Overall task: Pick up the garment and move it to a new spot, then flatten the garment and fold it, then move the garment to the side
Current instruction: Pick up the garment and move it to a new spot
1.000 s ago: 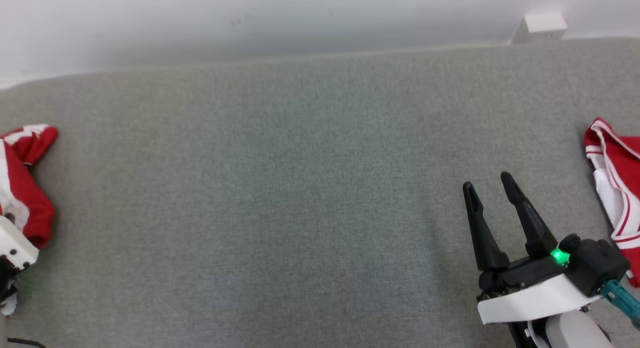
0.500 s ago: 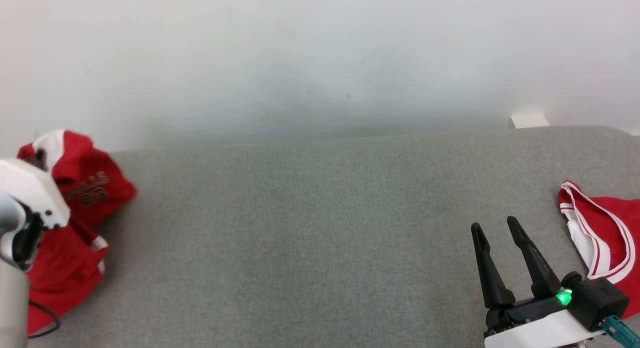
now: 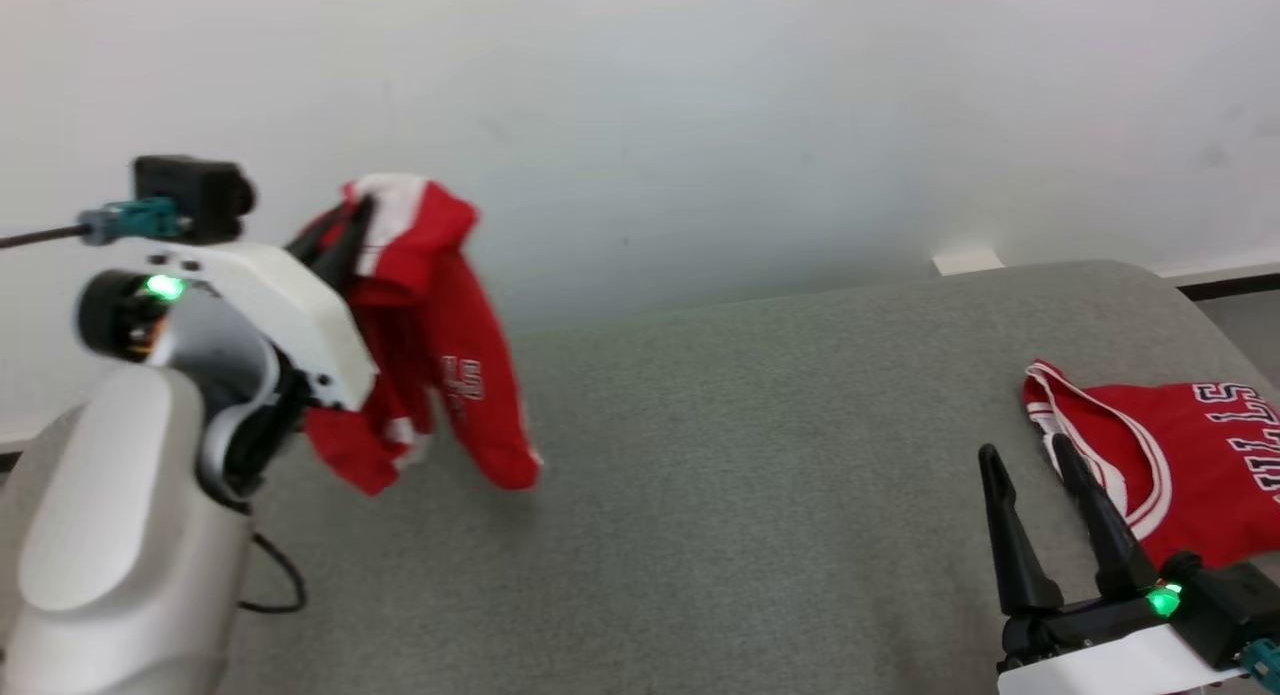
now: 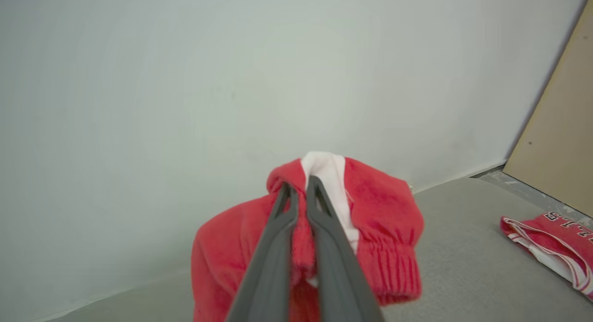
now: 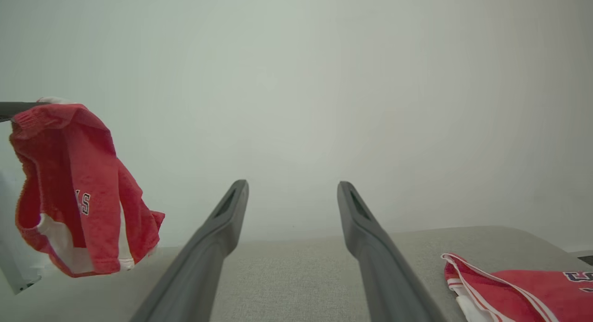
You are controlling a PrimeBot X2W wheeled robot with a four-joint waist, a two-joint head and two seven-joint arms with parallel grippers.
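The grey padded surface spreads beneath both tools. The red-and-white garment hangs bunched from the left tool, which is clenched on its fabric. A red jersey lies just right of the right tool, whose fingers are spread and hold nothing.

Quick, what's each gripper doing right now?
Left gripper: shut on the red garment, held in the air.
Right gripper: open, holding nothing.

The garment hung from the left fingers at ten o'clock above the counter, another garment lying at four o'clock.
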